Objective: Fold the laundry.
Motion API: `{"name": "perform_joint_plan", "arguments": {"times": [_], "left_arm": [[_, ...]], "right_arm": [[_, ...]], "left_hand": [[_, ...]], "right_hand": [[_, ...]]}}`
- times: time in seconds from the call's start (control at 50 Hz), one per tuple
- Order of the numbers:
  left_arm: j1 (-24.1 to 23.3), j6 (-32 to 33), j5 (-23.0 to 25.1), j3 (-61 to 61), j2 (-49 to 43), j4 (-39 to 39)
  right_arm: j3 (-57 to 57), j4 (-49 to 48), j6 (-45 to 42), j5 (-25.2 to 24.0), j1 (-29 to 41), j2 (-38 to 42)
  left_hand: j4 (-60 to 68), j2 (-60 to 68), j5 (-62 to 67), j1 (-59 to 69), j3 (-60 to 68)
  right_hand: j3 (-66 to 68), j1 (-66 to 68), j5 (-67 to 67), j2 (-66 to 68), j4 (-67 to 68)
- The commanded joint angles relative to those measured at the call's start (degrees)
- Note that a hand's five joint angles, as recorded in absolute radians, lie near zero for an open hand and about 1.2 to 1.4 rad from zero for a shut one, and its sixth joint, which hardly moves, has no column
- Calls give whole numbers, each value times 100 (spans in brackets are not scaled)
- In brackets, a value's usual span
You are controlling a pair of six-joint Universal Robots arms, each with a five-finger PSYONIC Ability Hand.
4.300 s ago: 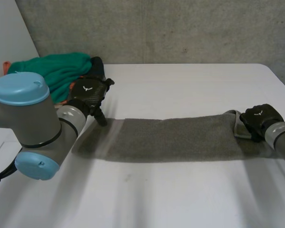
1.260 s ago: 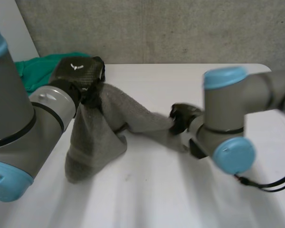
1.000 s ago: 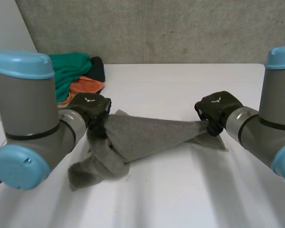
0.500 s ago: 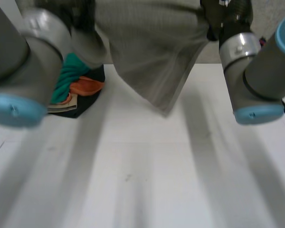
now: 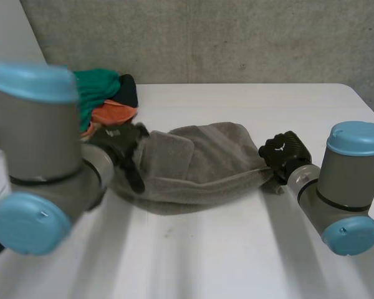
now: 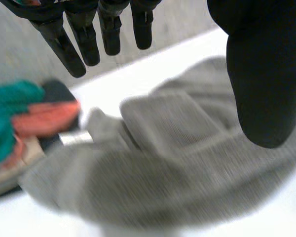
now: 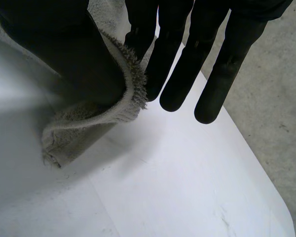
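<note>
A grey towel lies bunched and partly doubled over in the middle of the white table. My left hand is at the towel's left end. In the left wrist view its fingers are straight and apart from the thumb, and the towel lies below the palm, not held. My right hand is at the towel's right end. In the right wrist view the thumb and fingers pinch a turned-up corner of the towel.
A pile of green, orange and black clothes sits at the back left of the table, close behind my left arm; the same pile lies beyond the towel's end. A concrete wall stands behind the table.
Half a second ago both hands held the towel high above the table. It has come down onto the table, and my left hand has let go and straightened its fingers.
</note>
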Motion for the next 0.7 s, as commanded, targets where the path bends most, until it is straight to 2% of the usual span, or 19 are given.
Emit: {"name": "perform_joint_plan", "arguments": {"times": [0.02, 0.16, 0.3, 0.38, 0.52, 0.62, 0.66, 0.7], "left_arm": [[884, 949, 804, 357, 272, 264], [1675, 2503, 1208, 1111, -781, 327], [1703, 3690, 2174, 2026, -1871, -287], [1729, 4139, 2325, 2492, -2320, -613], [1702, 4430, 2536, 2985, -2884, -851], [1685, 4711, 2290, 3179, -3148, -975], [1693, 4747, 2202, 3223, -3166, -975], [1676, 4712, 2140, 3293, -3166, -931]], "right_arm": [[132, 17, -13, -24, 96, -114], [132, 165, -31, -103, 132, -114], [53, 552, -13, -279, 123, -131], [53, 641, -5, -270, 105, -131], [62, 685, -5, -279, 61, -114], [53, 693, -5, -279, 9, -105], [35, 694, -5, -279, 0, -96], [0, 694, -5, -270, -27, -79]], "left_hand": [[-62, -107, -111, -64, -97], [995, 950, 947, 994, 961], [1873, 1828, 1824, 1871, 1838], [1975, 1929, 1926, 1973, 1940], [1840, 1795, 1791, 1838, 1805], [2074, 2029, 2025, 2072, 2039], [2694, 2649, 2645, 2692, 2659], [4926, 4880, 4877, 4924, 4891]], "right_hand": [[1196, 1580, 1239, 1273, 1153], [1196, 1580, 1239, 1273, 1153], [1196, 1580, 1239, 1273, 1153], [1196, 1580, 1239, 1273, 1153], [1196, 1580, 1239, 1273, 1153], [1196, 1580, 1239, 1273, 1153], [1196, 1580, 1239, 1273, 1153], [1196, 1580, 1239, 1273, 1153]]}}
